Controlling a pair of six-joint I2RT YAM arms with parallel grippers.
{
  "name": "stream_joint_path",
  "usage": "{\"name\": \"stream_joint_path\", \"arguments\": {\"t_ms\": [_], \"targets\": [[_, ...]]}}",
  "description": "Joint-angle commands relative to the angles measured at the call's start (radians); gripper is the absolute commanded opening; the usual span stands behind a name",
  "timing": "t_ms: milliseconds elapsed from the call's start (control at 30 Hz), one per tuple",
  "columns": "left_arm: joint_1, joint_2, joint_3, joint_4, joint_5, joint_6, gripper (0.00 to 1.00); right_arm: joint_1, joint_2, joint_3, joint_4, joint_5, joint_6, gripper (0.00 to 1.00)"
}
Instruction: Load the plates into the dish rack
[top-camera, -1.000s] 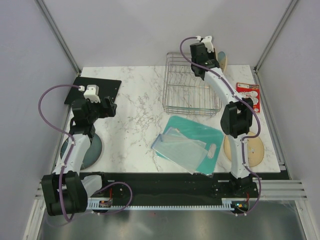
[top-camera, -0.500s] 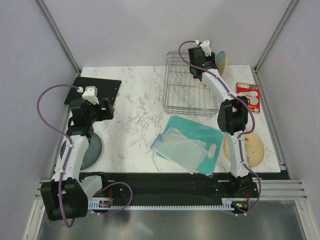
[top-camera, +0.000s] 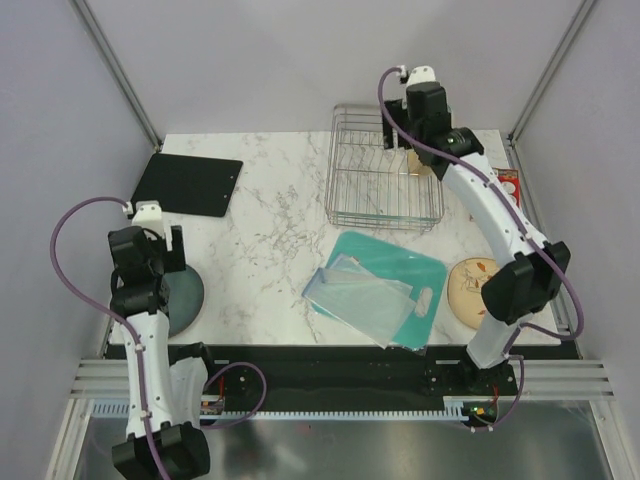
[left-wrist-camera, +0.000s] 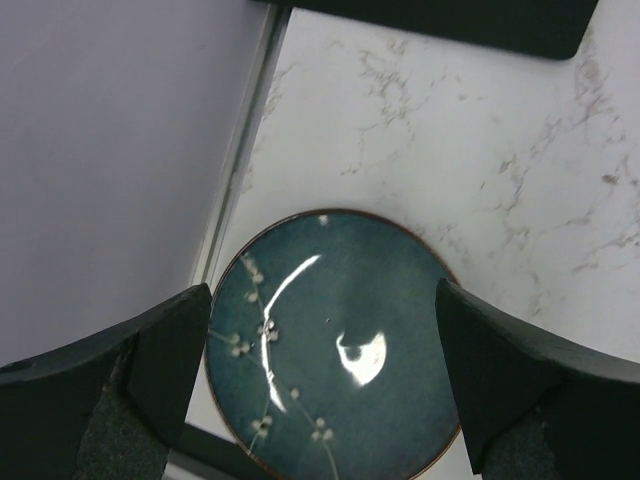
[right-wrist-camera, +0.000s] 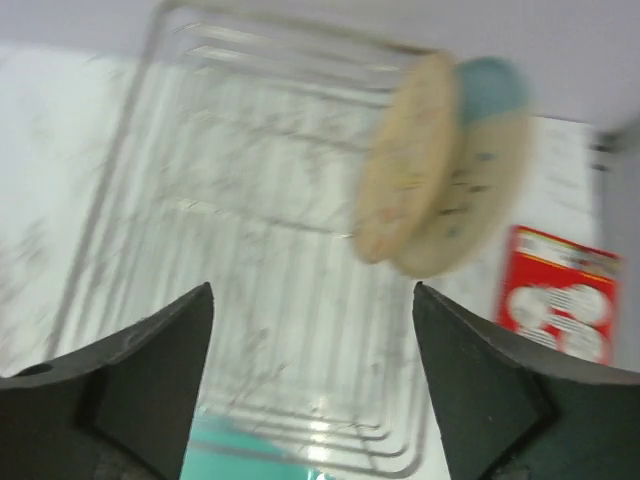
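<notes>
A tan plate (right-wrist-camera: 405, 170) and a cream-and-blue plate (right-wrist-camera: 482, 150) stand on edge at the dish rack's (top-camera: 372, 205) right end, propped by its prongs; the right end effector (right-wrist-camera: 312, 300) hovers above, jaws apart, empty. The left end effector (left-wrist-camera: 322, 300), open, hangs over the dark plate (left-wrist-camera: 335, 350) lying flat on the marbled white tabletop (top-camera: 270, 200), pale walls (top-camera: 250, 60) around

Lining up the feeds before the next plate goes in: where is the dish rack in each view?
Top external: dish rack at the far side, right of centre.
Left wrist: not in view.
Right wrist: dish rack fills the left and centre.
Shared landmark: red-and-white card, right of the rack in both of those views.
</notes>
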Motion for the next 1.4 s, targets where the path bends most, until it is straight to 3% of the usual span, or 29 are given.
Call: {"name": "stream_joint_path", "arguments": {"t_ms": [0, 100, 233, 467, 567, 600, 667, 700, 733, 767, 800, 833, 867, 967, 1067, 1200, 1367], "targets": [[0.032, -0.072, -0.022, -0.177, -0.13, 0.153, 1.0, 0.05, -0.117, -0.263, 0.041, -0.794, -0.165, 0.94], [0.046, -0.083, -0.013, -0.272, -0.16, 0.147, 1.0, 0.145, -0.135, -0.336, 0.099, -0.984, -0.248, 0.98], [0.056, -0.126, -0.014, -0.341, -0.156, 0.15, 1.0, 0.26, -0.012, -0.251, 0.076, -1.13, -0.284, 0.96], [0.082, -0.05, 0.013, -0.428, -0.052, 0.101, 1.0, 0.357, 0.47, 0.117, 0.081, -1.552, -0.049, 0.81], [0.092, 0.01, 0.064, -0.425, 0.027, 0.115, 0.99, 0.404, 0.551, 0.063, 0.322, -1.654, 0.173, 0.79], [0.094, 0.027, 0.09, -0.421, 0.036, 0.105, 0.99, 0.414, 0.563, 0.028, 0.566, -1.669, 0.278, 0.79], [0.095, 0.059, 0.114, -0.415, 0.037, 0.093, 0.98, 0.435, 0.623, -0.063, 0.887, -1.684, 0.666, 0.78], [0.097, 0.064, 0.137, -0.415, 0.033, 0.07, 0.98, 0.441, 0.66, -0.066, 1.206, -1.691, 0.81, 0.78], [0.1, 0.064, 0.15, -0.416, 0.033, 0.058, 0.98, 0.447, 0.749, -0.053, 1.351, -1.694, 0.942, 0.76], [0.1, 0.059, 0.162, -0.419, 0.037, 0.052, 0.98, 0.461, 0.797, 0.002, 1.48, -1.686, 1.203, 0.74], [0.1, 0.04, 0.18, -0.416, 0.016, 0.041, 0.98, 0.467, 0.837, 0.036, 1.635, -1.674, 1.273, 0.72], [0.102, 0.027, 0.186, -0.407, -0.002, 0.033, 0.98, 0.476, 0.862, 0.064, 1.621, -1.652, 1.277, 0.72], [0.102, 0.017, 0.194, -0.404, -0.015, 0.024, 0.98, 0.499, 0.856, 0.073, 1.416, -1.639, 1.125, 0.72], [0.103, -0.031, 0.216, -0.372, -0.054, 0.009, 0.98, 0.55, 0.858, 0.165, 1.076, -1.564, 0.863, 0.73], [0.102, -0.056, 0.228, -0.346, -0.062, -0.003, 0.98, 0.579, 0.911, 0.259, 0.982, -1.468, 0.849, 0.72], [0.102, -0.042, 0.283, -0.356, -0.053, -0.054, 0.98, 0.601, 0.921, 0.277, 0.776, -1.297, 0.726, 0.61], [0.1, -0.033, 0.364, -0.379, -0.004, -0.1, 0.98, 0.616, 0.919, 0.25, 0.655, -1.165, 0.715, 0.6]]}}
